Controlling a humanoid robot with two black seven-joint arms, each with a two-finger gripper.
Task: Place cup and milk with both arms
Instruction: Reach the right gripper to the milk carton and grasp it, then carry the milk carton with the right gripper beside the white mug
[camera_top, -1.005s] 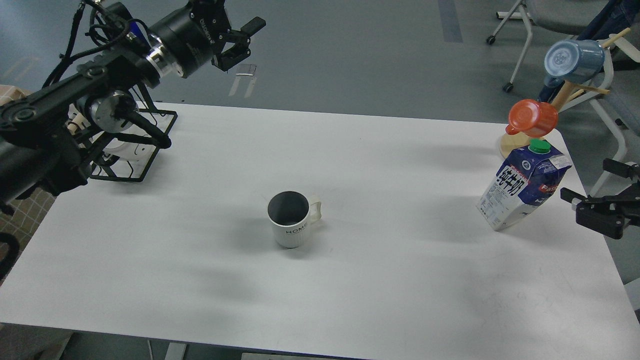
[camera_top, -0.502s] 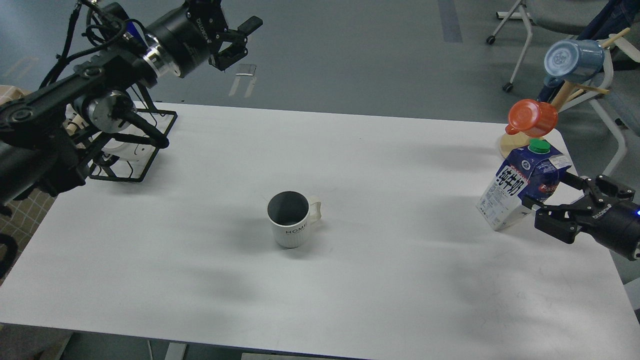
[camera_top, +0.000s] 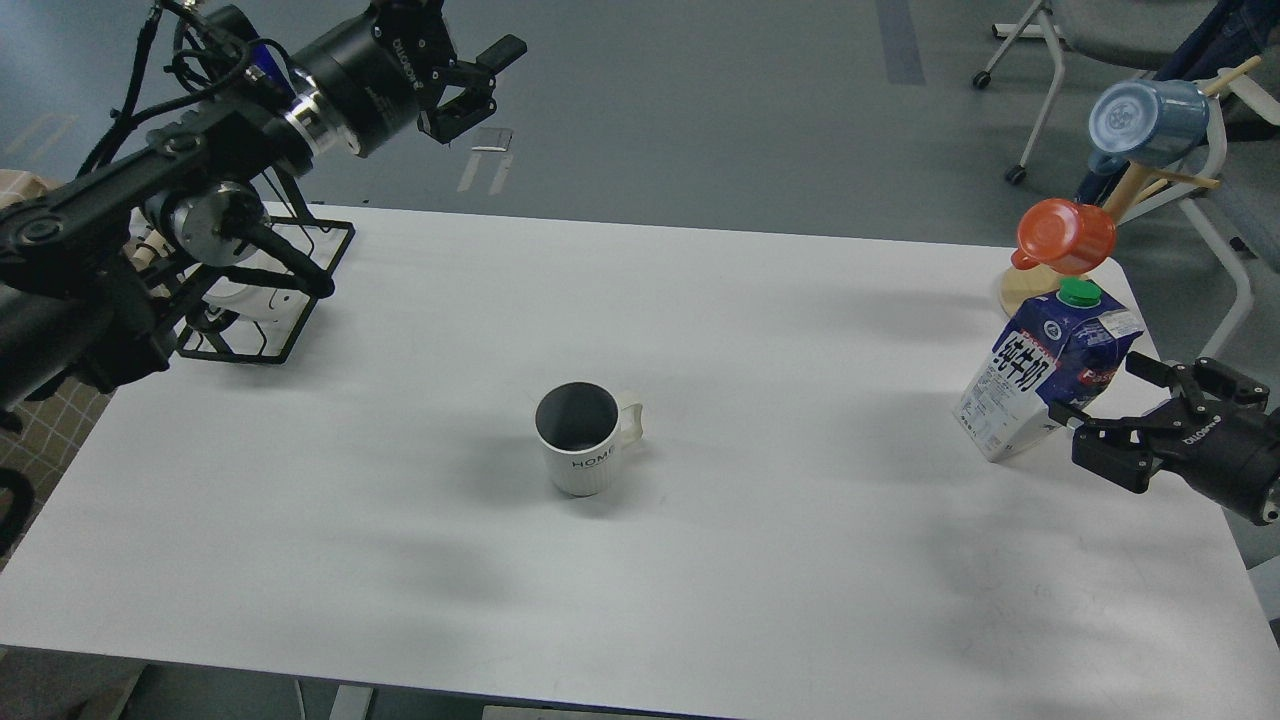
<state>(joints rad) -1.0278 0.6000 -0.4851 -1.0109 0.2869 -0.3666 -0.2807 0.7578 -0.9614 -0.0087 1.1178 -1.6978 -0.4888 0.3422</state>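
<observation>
A white mug (camera_top: 584, 440) with a dark inside and a handle to its right stands upright near the middle of the white table (camera_top: 700, 560). A blue and white milk carton (camera_top: 1045, 368) with a green cap stands near the table's right edge. My right gripper (camera_top: 1098, 393) is open just right of the carton's lower part, its fingers either side of the carton's right corner without closing on it. My left gripper (camera_top: 478, 78) is open and empty, high beyond the table's far left edge, far from the mug.
A black wire rack (camera_top: 265, 300) holding a white object stands at the table's far left corner. A wooden mug tree (camera_top: 1130, 190) at the far right corner carries an orange cup (camera_top: 1065, 236) and a blue cup (camera_top: 1146, 122). Chairs stand beyond the table.
My right gripper came in from the right edge up to the milk carton, then eased back slightly. My left arm stayed where it was. Mug and carton have not moved.
</observation>
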